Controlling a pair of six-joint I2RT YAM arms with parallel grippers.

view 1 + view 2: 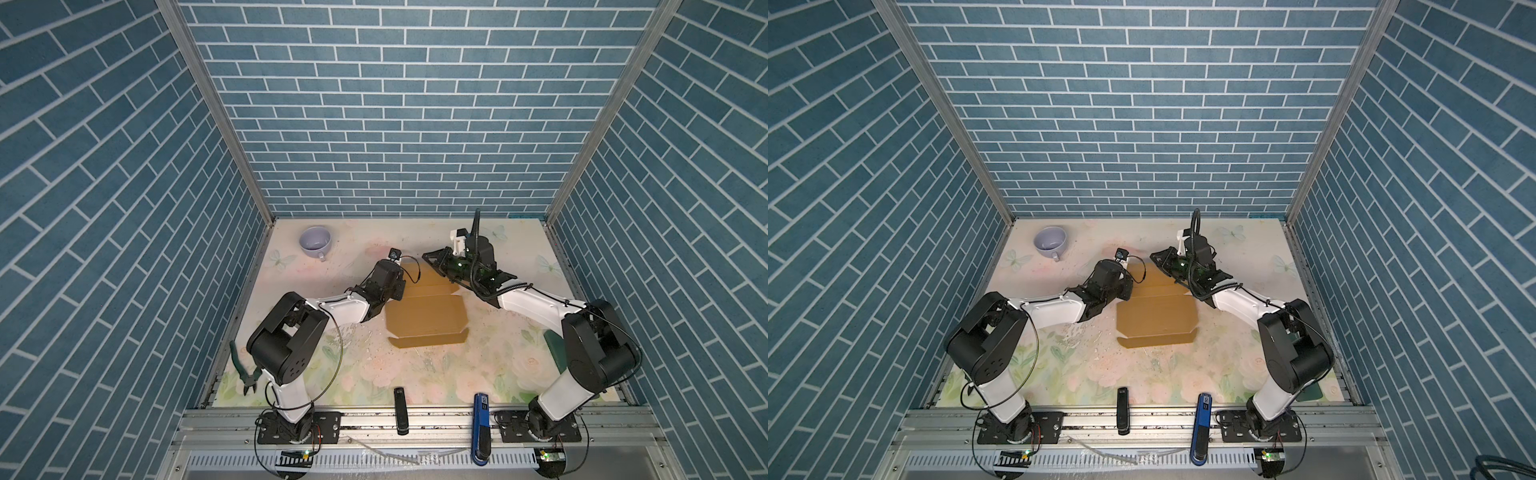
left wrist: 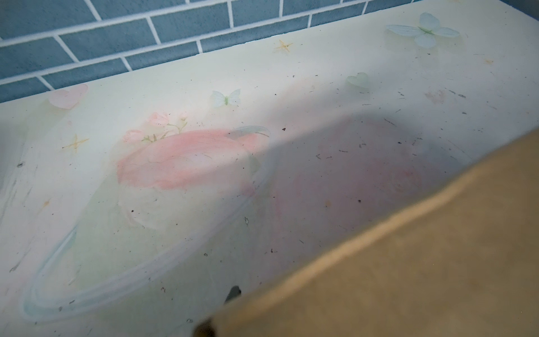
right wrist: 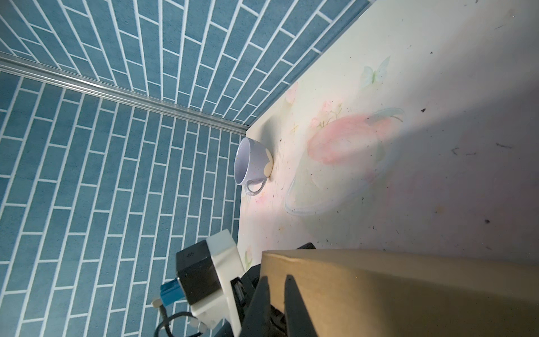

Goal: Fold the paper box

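The paper box [image 1: 426,318] is a tan cardboard sheet lying mid-table in both top views, with its far flap [image 1: 1142,270] standing up. My left gripper [image 1: 397,289] sits at the box's far left corner. In the left wrist view blurred cardboard [image 2: 408,277] covers the jaws, and only one dark fingertip [image 2: 233,291] peeks past its edge. My right gripper [image 1: 426,255] reaches in from the far right to the top of the raised flap. Its fingers [image 3: 264,291] stand almost together in front of the cardboard face [image 3: 408,291], with nothing between them.
A lilac cup [image 1: 315,243] stands at the far left corner. Green-handled pliers [image 1: 243,370] lie by the left arm's base. A black bar [image 1: 400,409] and a blue one [image 1: 481,419] lie at the front edge. Brick walls close three sides.
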